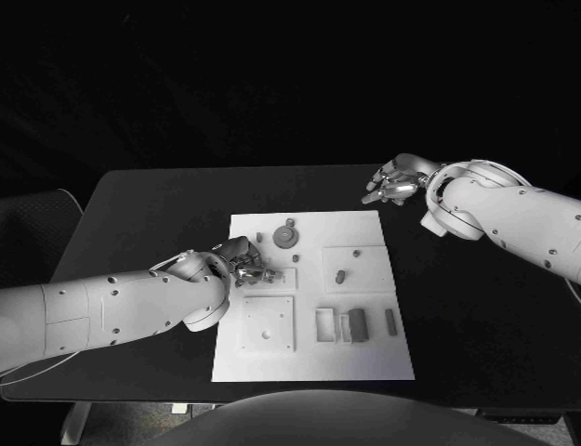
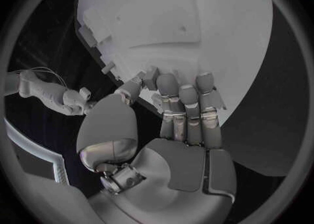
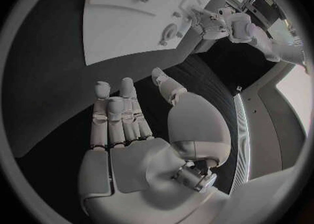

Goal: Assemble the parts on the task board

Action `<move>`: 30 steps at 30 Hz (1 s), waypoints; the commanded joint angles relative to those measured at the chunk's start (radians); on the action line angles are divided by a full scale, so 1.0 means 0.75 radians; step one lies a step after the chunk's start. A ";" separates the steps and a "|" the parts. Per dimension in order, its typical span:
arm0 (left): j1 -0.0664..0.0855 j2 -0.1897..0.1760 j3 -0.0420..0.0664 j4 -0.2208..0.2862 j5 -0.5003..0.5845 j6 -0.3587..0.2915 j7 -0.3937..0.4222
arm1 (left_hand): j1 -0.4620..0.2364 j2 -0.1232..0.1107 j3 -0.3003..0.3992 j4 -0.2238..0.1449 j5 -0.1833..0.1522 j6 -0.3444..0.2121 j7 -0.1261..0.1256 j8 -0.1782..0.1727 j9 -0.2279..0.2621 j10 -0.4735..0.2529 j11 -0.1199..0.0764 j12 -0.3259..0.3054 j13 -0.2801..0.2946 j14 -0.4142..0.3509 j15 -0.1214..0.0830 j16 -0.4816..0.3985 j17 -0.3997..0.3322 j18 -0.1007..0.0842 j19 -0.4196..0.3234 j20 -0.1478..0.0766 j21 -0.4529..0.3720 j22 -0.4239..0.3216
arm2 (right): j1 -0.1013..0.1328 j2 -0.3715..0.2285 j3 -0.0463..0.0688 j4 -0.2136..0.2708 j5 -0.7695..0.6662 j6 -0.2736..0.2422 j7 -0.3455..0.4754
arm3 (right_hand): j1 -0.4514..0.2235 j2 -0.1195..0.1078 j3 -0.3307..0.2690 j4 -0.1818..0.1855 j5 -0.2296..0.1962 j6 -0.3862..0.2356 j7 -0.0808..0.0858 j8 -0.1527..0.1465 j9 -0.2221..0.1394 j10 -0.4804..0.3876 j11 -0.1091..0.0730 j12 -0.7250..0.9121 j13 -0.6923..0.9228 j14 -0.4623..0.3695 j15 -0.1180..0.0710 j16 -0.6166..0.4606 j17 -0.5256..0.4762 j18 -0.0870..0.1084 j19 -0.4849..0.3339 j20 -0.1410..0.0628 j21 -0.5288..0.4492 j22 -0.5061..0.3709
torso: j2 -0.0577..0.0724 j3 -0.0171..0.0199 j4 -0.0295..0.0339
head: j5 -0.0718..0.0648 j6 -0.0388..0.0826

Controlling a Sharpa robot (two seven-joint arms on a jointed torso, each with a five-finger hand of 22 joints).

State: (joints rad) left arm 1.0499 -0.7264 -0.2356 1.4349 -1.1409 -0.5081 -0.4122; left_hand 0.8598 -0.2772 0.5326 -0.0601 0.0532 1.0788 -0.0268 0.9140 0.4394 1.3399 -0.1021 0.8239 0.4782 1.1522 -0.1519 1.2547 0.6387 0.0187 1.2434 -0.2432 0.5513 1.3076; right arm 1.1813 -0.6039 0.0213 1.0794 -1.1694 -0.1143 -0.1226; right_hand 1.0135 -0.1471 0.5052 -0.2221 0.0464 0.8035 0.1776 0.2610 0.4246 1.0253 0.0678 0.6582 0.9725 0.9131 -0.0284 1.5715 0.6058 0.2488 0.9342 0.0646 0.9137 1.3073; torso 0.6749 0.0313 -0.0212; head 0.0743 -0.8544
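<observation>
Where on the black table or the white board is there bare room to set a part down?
Bare: the black table left of the white task board, the strip between board and right hand, and the board's near edge. Crowded: mid-board, around the left hand and small grey parts.

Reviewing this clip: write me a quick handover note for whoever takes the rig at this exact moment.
Left hand: over the task board at its left edge, fingers down at a small part; whether it grips anything cannot be told.
Right hand: open, holding nothing, off the board over the black table beyond the board's far right corner.
Parts: round piece near the far edge, small peg mid-board, dark block towards the near right.
Done: nothing clearly.
Left: the assembly.
</observation>
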 commanded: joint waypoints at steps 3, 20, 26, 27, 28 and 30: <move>-0.002 -0.005 -0.001 0.017 0.042 0.018 0.040 | 0.036 0.021 0.006 -0.001 0.092 -0.003 0.006 -0.025 -0.011 -0.008 -0.002 0.005 -0.002 -0.007 0.002 0.008 -0.002 0.025 -0.008 -0.002 -0.007 0.025 | 0.000 0.001 0.000 0.003 -0.005 0.016 0.005 | -0.007 -0.001 0.000 0.011 0.006 0.001 0.006 0.002 -0.002 -0.006 0.003 0.008 -0.001 0.001 -0.007 0.000 -0.001 0.017 -0.010 -0.001 -0.007 0.020 | -0.001 0.0007 -0.0006 | 0.004 0.004; -0.001 -0.025 0.001 0.034 0.040 0.038 0.024 | 0.041 0.030 -0.013 -0.012 0.199 -0.010 0.016 -0.051 -0.018 -0.019 0.002 0.003 -0.004 -0.017 0.004 0.005 -0.004 0.022 -0.017 0.001 -0.009 0.025 | -0.001 0.001 0.000 0.001 -0.005 0.017 0.002 | -0.005 -0.002 0.000 0.011 0.006 -0.014 0.009 -0.006 -0.006 -0.006 0.006 0.009 -0.003 0.000 -0.006 0.000 -0.002 0.017 -0.010 -0.001 -0.008 0.020 | 0.000 0.0005 -0.0004 | 0.004 0.010; -0.001 -0.025 0.001 0.035 0.043 0.030 0.030 | 0.034 0.032 -0.017 -0.007 0.199 -0.015 0.019 -0.059 -0.022 -0.021 0.002 0.003 -0.004 -0.019 0.004 0.006 -0.004 0.022 -0.018 0.001 -0.010 0.025 | -0.001 0.001 0.000 0.001 -0.005 0.016 0.001 | -0.005 -0.002 -0.001 0.011 0.006 -0.016 0.010 -0.007 -0.007 -0.007 0.006 0.009 -0.003 0.000 -0.005 0.000 -0.002 0.017 -0.010 -0.001 -0.008 0.020 | 0.000 0.0000 -0.0004 | 0.004 0.011; -0.001 -0.025 0.001 0.035 0.044 0.030 0.030 | 0.032 0.032 -0.017 -0.006 0.199 -0.015 0.020 -0.061 -0.022 -0.022 0.002 0.003 -0.004 -0.019 0.004 0.006 -0.004 0.022 -0.018 0.001 -0.010 0.025 | -0.001 0.001 0.000 0.001 -0.005 0.016 0.001 | -0.005 -0.002 -0.001 0.011 0.006 -0.016 0.010 -0.007 -0.007 -0.007 0.006 0.009 -0.003 0.000 -0.005 0.000 -0.002 0.017 -0.010 -0.001 -0.008 0.020 | 0.000 0.0000 -0.0004 | 0.004 0.011; -0.001 -0.025 0.002 0.035 0.046 0.029 0.031 | 0.031 0.032 -0.018 -0.005 0.199 -0.016 0.020 -0.062 -0.023 -0.022 0.002 0.004 -0.004 -0.020 0.004 0.006 -0.004 0.022 -0.019 0.001 -0.010 0.025 | -0.001 0.001 0.000 0.001 -0.005 0.017 0.001 | -0.005 -0.002 -0.001 0.011 0.006 -0.016 0.010 -0.007 -0.007 -0.007 0.007 0.009 -0.003 0.000 -0.005 0.000 -0.002 0.017 -0.010 -0.001 -0.008 0.020 | 0.000 -0.0001 -0.0004 | 0.004 0.012; -0.001 -0.025 0.003 0.035 0.047 0.024 0.032 | 0.026 0.029 -0.020 0.000 0.195 -0.018 0.023 -0.069 -0.025 -0.023 0.002 0.004 -0.004 -0.020 0.004 0.006 -0.004 0.022 -0.019 0.001 -0.010 0.025 | -0.001 0.001 0.000 0.000 -0.005 0.016 0.001 | -0.005 -0.002 0.000 0.011 0.006 -0.017 0.010 -0.007 -0.007 -0.007 0.007 0.009 -0.003 0.000 -0.005 0.000 -0.002 0.017 -0.010 -0.001 -0.008 0.020 | 0.000 -0.0003 -0.0005 | 0.004 0.011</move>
State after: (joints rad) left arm 1.0487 -0.7460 -0.2347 1.4580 -1.1144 -0.4922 -0.4029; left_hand 0.8857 -0.2513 0.5215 -0.0629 0.1983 1.0681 -0.0162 0.8647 0.4211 1.3291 -0.0983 0.8239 0.4763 1.1415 -0.1482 1.2547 0.6366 0.0271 1.2362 -0.2429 0.5488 1.3077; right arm 1.1811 -0.6033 0.0213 1.0789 -1.1694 -0.1141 -0.1241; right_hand 1.0135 -0.1471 0.5052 -0.2221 0.0464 0.8021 0.1773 0.2610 0.4206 1.0253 0.0678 0.6582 0.9716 0.9131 -0.0249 1.5715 0.6059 0.2475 0.9342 0.0646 0.9137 1.3073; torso 0.6749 0.0311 -0.0215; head 0.0769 -0.8459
